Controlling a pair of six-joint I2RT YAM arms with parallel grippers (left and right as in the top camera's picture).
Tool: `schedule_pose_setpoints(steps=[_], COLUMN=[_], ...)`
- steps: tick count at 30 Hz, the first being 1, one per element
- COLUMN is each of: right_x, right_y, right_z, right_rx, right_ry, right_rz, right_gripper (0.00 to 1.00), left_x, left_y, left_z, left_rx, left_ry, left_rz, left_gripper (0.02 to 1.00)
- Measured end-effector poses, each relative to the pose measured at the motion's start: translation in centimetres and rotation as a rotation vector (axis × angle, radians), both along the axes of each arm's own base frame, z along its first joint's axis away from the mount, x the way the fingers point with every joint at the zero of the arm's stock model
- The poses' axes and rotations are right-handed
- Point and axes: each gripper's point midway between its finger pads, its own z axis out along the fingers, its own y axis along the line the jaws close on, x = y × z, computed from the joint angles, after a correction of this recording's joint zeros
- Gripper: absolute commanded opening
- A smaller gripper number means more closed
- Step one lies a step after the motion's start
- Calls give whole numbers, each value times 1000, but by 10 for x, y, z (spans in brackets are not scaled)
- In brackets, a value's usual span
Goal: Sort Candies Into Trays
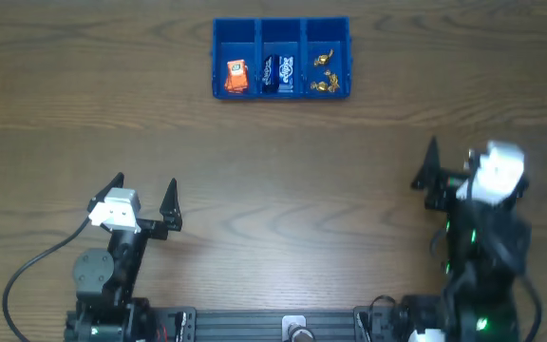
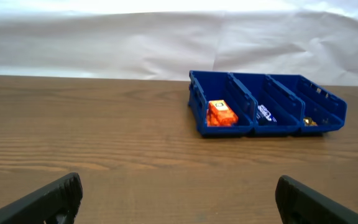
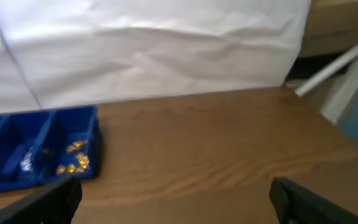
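Observation:
A blue tray (image 1: 258, 57) with three compartments stands at the far middle of the wooden table. Its left compartment holds an orange candy (image 1: 236, 76), the middle one blue-wrapped candies (image 1: 279, 74), the right one small gold candies (image 1: 325, 74). My left gripper (image 1: 145, 197) is open near the front left, far from the tray, with nothing between its fingers. My right gripper (image 1: 452, 167) is open at the right, also apart from the tray and holding nothing. The left wrist view shows the tray (image 2: 222, 129) and orange candy (image 2: 221, 114); the right wrist view shows the tray (image 3: 93, 127) and gold candies (image 3: 74, 158).
Bare wooden tabletop (image 1: 283, 190) stretches between both grippers and the tray. A white sheet (image 2: 166, 43) hangs behind the table's far edge. The table's right edge (image 3: 328, 124) shows in the right wrist view.

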Motion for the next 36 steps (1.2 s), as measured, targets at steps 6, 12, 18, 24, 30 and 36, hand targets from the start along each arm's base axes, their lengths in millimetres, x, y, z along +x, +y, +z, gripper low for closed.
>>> schedule_pose_setpoints(steps=[6, 12, 18, 24, 30, 36], right_x=[-8, -3, -1, -5, -4, -4], right_y=[6, 6, 9, 12, 19, 19], right_z=[-59, -86, -113, -114, -114, -114], right_rx=[0, 1, 3, 2, 4, 4], right_ry=[-88, -87, -46, -91, -95, -93], right_rz=[32, 36, 49, 59, 91, 91], right_gripper=[1000, 998, 1000, 1000, 1000, 1000], left_x=[0, 0, 0, 0, 0, 0], left_y=[0, 0, 0, 0, 0, 0], left_z=[0, 0, 0, 0, 0, 0], left_rx=[0, 0, 0, 0, 0, 0], left_ry=[1, 0, 0, 0, 0, 0], left_rz=[0, 0, 0, 0, 0, 0], left_gripper=[998, 998, 998, 998, 998, 998])
